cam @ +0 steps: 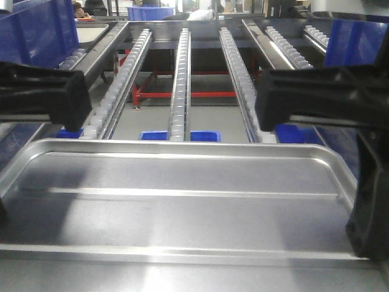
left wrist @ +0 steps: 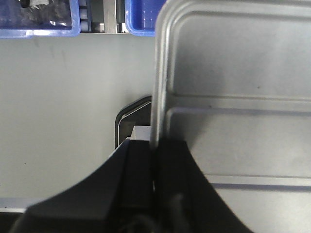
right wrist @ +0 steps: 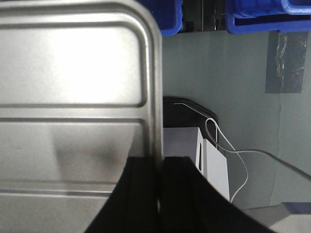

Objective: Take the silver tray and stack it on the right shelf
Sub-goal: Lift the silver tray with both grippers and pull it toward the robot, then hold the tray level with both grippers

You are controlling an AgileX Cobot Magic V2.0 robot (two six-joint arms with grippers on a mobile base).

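The silver tray (cam: 182, 207) fills the foreground, level, with two long ridges across its base. My left gripper (left wrist: 155, 160) is shut on its left rim; the tray (left wrist: 243, 73) lies to the right of the jaws. My right gripper (right wrist: 159, 165) is shut on its right rim; the tray (right wrist: 73, 73) lies to its left. In the front view the right gripper (cam: 364, 225) shows at the tray's right edge. A shelf level with three rows of white rollers (cam: 180, 73) lies straight ahead beyond the tray. Its front bar is hidden, so I cannot tell whether it is the right shelf.
More roller levels run at upper left (cam: 73, 58) and upper right (cam: 285, 45). Blue bins stand at top left (cam: 36, 30), top right (cam: 355, 39) and low beyond the tray (cam: 179, 135). A white box with a wire (right wrist: 214, 165) sits under the right gripper.
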